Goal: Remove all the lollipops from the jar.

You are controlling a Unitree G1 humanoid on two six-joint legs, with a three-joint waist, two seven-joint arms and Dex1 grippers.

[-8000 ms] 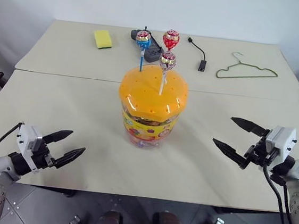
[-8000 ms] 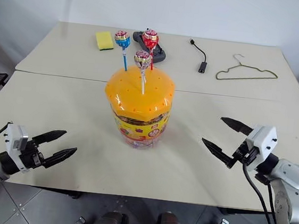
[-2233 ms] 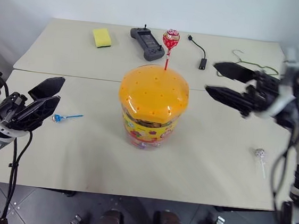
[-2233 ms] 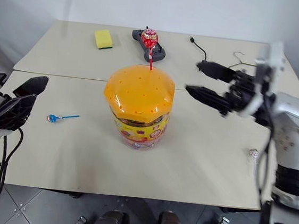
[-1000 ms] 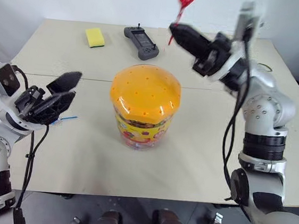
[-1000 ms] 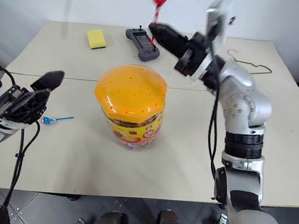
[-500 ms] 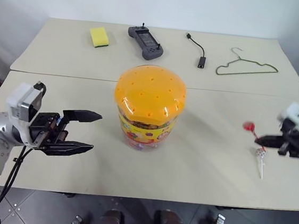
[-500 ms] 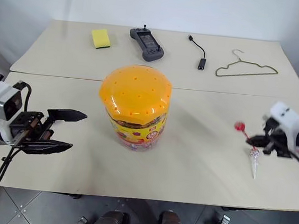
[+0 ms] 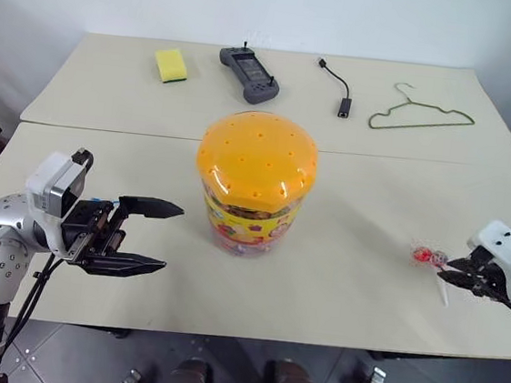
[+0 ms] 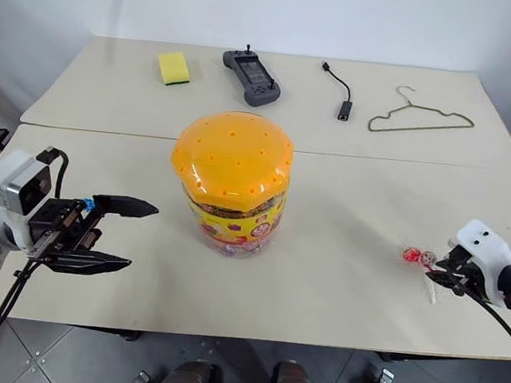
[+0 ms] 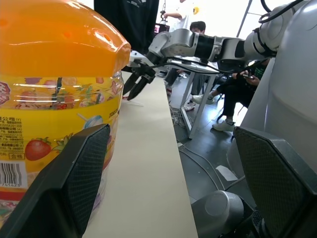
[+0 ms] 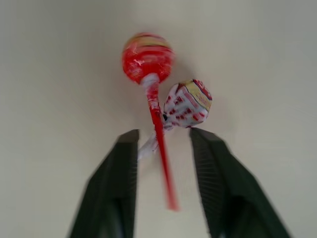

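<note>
The jar (image 9: 253,184), a clear tub with a holed orange lid and a yellow label, stands mid-table with nothing sticking out of its lid. The red lollipop (image 12: 147,57) is still above the table at the right beside a gold-and-white wrapped lollipop (image 12: 188,103). My right gripper (image 12: 165,134) is opening just behind them, and the red stick runs loose between its fingers. Left of the jar, my left gripper (image 9: 173,239) hangs open and empty, pointing at the jar (image 11: 49,74). A bit of the blue lollipop (image 10: 88,202) shows behind it.
At the back of the table lie a yellow sponge (image 9: 174,64), a black controller (image 9: 250,68), a black cable with adapter (image 9: 340,95) and a green wire hanger (image 9: 420,118). A seam (image 9: 423,160) joins the two tabletops. The front edge is close to both grippers.
My right gripper carried the red lollipop from high above the jar down toward the table at the right. It is now opening, and the lollipop is still between its fingers. The left arm rose.
</note>
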